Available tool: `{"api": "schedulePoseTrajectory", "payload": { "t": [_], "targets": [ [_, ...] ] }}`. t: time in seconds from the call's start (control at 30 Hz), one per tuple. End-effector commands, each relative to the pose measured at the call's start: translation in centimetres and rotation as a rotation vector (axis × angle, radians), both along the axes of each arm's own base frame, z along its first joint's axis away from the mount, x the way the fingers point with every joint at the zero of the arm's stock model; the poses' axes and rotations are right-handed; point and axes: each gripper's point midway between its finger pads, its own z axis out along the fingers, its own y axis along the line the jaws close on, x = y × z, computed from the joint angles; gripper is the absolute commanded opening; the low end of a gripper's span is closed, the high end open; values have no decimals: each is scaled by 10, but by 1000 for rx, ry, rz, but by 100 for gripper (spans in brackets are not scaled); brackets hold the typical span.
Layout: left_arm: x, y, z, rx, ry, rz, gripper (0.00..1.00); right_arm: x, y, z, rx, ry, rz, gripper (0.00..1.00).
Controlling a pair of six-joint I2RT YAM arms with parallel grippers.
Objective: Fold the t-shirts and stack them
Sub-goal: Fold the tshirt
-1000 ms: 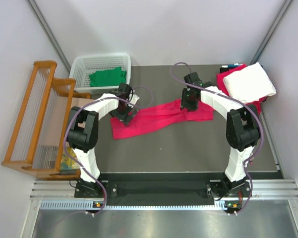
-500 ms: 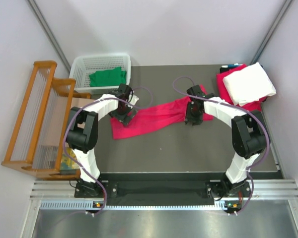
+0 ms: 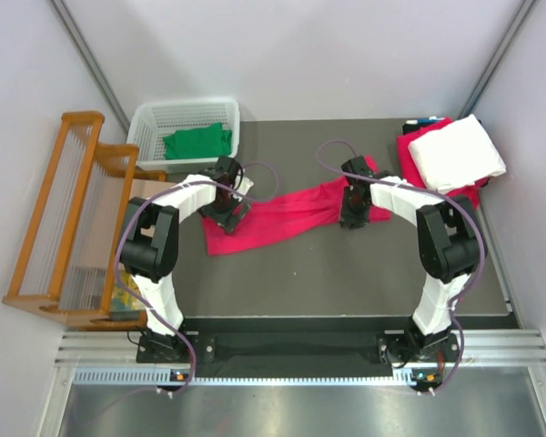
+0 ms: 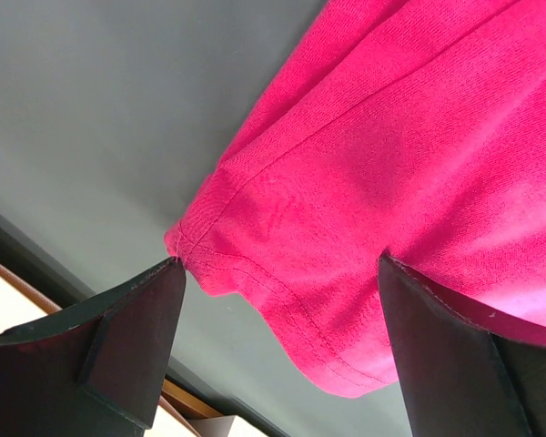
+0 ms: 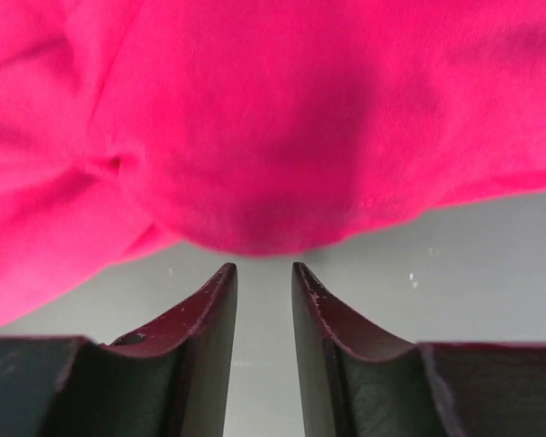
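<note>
Across the middle of the bench (image 3: pixel 328 273) lies the crimson-pink t-shirt (image 3: pixel 282 214), seemingly soft and limp, best pinched at a hem corner. The left jaws stand wide apart astride its hem; the right jaws, nearly together, hold nothing.

Dk gry table (image 3: pixel 328 264), wht lattice basket (image 3: pixel 184 105), crimson tee (image 3: pixel 291 209), green tee (image 3: pixel 197 143), white tee (image 3: pixel 457 153).

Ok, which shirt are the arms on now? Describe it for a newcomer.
On the dark table, look at its middle. The pink shirt lies there stretched out in a long rumpled strip. Unlike the green shirt in the basket and the folded white shirt at the far right, it is unfolded.
</note>
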Motion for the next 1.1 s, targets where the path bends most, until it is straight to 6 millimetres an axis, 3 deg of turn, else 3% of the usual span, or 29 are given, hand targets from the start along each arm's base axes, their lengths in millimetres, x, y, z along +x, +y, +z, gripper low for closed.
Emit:
{"api": "schedulePoseTrajectory", "payload": {
  "t": [0.0, 0.07, 0.2, 0.5, 0.77, 0.8, 0.87, 0.97, 1.07],
  "targets": [
    [4, 3, 15, 4, -59, -3, 90, 31, 3, 14, 22, -79, -26, 29],
    [3, 3, 14, 6, -57, -6, 90, 33, 3, 13, 21, -81, -28, 25],
    [0, 5, 9, 10, -49, -6, 90, 37, 4, 17, 23, -90, -30, 9],
    [0, 5, 11, 14, -54, -12, 90, 43, 1, 17, 18, -95, -37, 0],
    [-3, 7, 8, 20, -48, -16, 90, 50, -2, 26, 23, -112, -41, 0],
    [-4, 7, 7, 21, -46, -16, 90, 51, -1, 30, 28, -118, -37, 5],
    [-3, 7, 8, 20, -50, -17, 90, 47, 0, 30, 32, -107, -31, 28],
    [-4, 6, 7, 15, -44, -17, 90, 38, -3, 28, 34, -103, -38, 36],
    [-4, 6, 6, 11, -41, -17, 89, 35, -4, 31, 42, -112, -43, 36]
  ]
}}
